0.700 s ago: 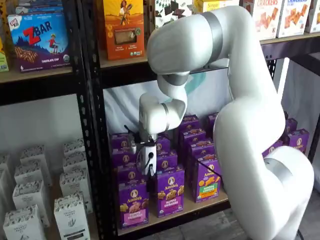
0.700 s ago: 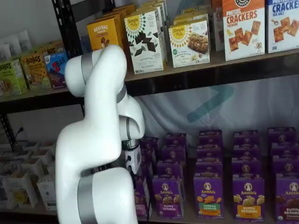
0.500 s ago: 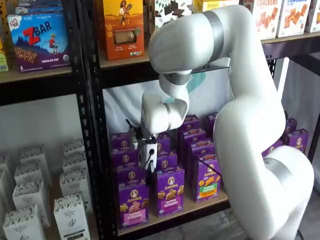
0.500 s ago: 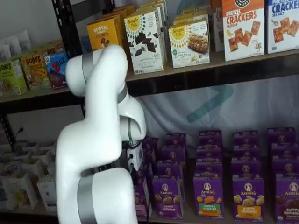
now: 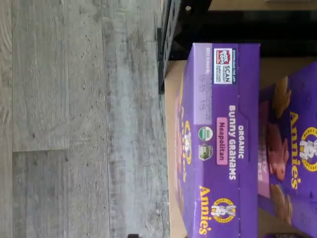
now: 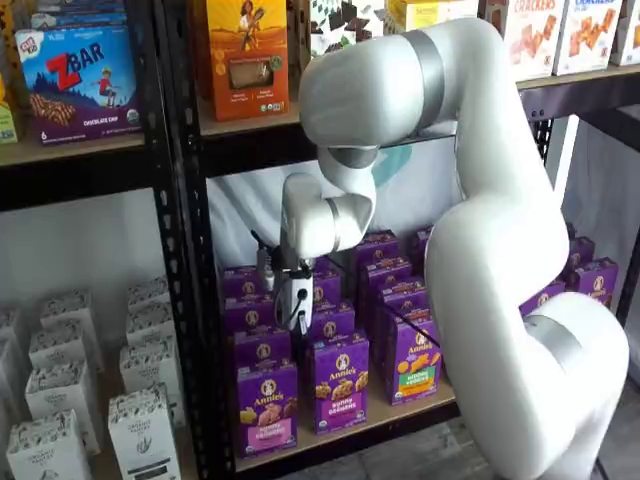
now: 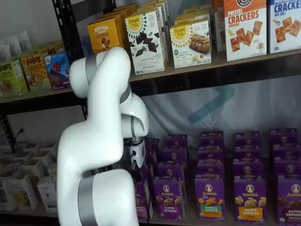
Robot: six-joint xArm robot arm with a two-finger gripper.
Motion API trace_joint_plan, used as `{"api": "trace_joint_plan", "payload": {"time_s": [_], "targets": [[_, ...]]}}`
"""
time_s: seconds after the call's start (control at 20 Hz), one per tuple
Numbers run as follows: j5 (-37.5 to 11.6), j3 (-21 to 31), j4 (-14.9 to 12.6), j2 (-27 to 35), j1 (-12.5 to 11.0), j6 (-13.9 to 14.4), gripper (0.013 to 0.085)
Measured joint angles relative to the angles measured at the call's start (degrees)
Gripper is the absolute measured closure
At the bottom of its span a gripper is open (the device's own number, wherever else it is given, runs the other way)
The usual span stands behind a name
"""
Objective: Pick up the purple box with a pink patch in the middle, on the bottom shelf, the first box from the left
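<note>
I see my hand [image 6: 294,305] hanging above the purple rows, its fingers too indistinct for me to tell their state. The purple box [image 6: 266,408] stands at the front of the bottom shelf [image 6: 340,432], leftmost of five front boxes I count there.

Purple boxes [image 6: 266,407] on btm shelf [image 6: 395,412]

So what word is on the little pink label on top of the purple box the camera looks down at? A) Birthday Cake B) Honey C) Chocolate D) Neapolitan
D. In the wrist view, the top flap of the purple box reads "Organic Bunny Grahams", and the pink label beside those words says "Neapolitan".
</note>
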Motion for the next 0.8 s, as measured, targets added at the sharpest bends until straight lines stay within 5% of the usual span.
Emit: {"api": "trace_joint_plan", "payload": {"time_s": [0.8], "targets": [[2.38, -8.04, -3.73, 7.04, 0.52, 3.83, 0.0130]]}}
